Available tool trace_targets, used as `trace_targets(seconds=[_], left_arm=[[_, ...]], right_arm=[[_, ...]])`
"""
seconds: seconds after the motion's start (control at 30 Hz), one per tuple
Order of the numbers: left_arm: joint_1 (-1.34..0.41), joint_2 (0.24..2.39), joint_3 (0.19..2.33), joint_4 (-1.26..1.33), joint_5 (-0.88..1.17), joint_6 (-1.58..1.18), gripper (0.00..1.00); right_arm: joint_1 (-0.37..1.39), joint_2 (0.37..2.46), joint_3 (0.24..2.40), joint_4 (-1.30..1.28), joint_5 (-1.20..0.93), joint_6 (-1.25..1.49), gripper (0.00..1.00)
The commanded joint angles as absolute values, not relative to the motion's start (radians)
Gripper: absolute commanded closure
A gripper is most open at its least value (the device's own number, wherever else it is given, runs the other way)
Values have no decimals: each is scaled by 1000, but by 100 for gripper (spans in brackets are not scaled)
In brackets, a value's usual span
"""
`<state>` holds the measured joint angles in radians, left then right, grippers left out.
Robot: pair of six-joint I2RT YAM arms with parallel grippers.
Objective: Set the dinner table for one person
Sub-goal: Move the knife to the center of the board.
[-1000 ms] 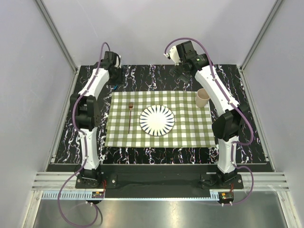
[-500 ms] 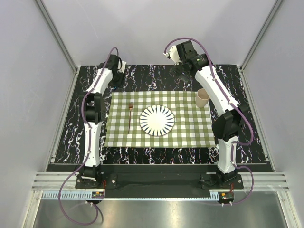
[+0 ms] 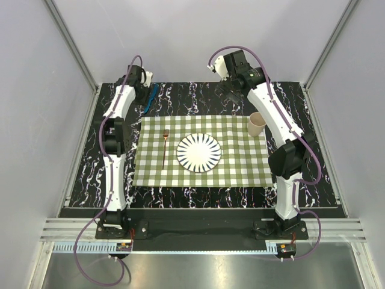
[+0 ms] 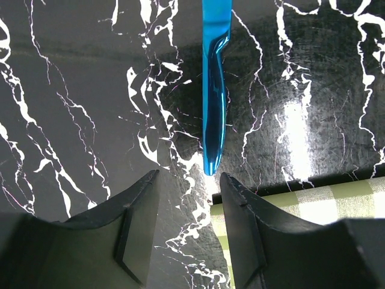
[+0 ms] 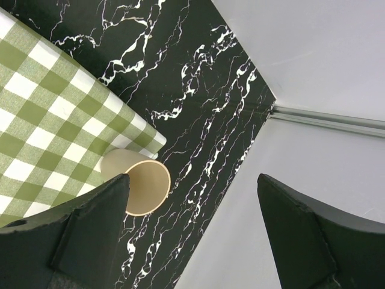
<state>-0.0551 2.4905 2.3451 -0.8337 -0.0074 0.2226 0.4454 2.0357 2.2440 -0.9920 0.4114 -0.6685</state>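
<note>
The dinner table (image 3: 198, 99) is black with white veins. A shiny blue knife (image 4: 213, 90) lies flat on it at the back left, also seen in the top view (image 3: 152, 96). My left gripper (image 4: 186, 205) hangs open and empty just short of the knife's tip, its dark fingers (image 4: 135, 223) apart; in the top view it (image 3: 143, 95) is right beside the knife. My right gripper (image 5: 192, 180) is wide open and empty, high above a beige paper cup (image 5: 141, 183); in the top view it (image 3: 232, 91) is at the back of the table.
A green-and-white checked cloth (image 3: 234, 162) covers the table's middle. On it lie a striped plate (image 3: 198, 152), a copper fork (image 3: 164, 149) to the plate's left and the cup (image 3: 257, 124) at the back right corner. Grey walls (image 5: 313, 72) enclose the table.
My left wrist has swung back to the left, and the blue knife now shows on the table beside it. The right arm, plate, fork and cup have not moved.
</note>
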Motion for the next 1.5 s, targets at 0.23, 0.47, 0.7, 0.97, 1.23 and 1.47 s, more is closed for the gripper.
trace_targets(seconds=[0.23, 0.47, 0.7, 0.97, 1.23, 1.47], left_arm=[[-54, 2507, 2353, -784, 63, 272, 51], [-54, 2531, 2326, -787, 61, 293, 51], [-54, 2537, 2309, -792, 74, 290, 51], [-54, 2554, 2329, -790, 72, 272, 50], [-55, 2585, 2361, -773, 74, 239, 51], [-60, 2605, 2365, -739, 89, 236, 51]], right_arm=[[457, 2017, 2303, -965, 446, -669, 6], [459, 2017, 2313, -963, 446, -664, 6], [457, 2020, 2318, -966, 445, -663, 6], [465, 2025, 2349, -971, 439, -653, 6], [469, 2020, 2349, -974, 440, -655, 6], [471, 2023, 2344, -974, 443, -664, 6]])
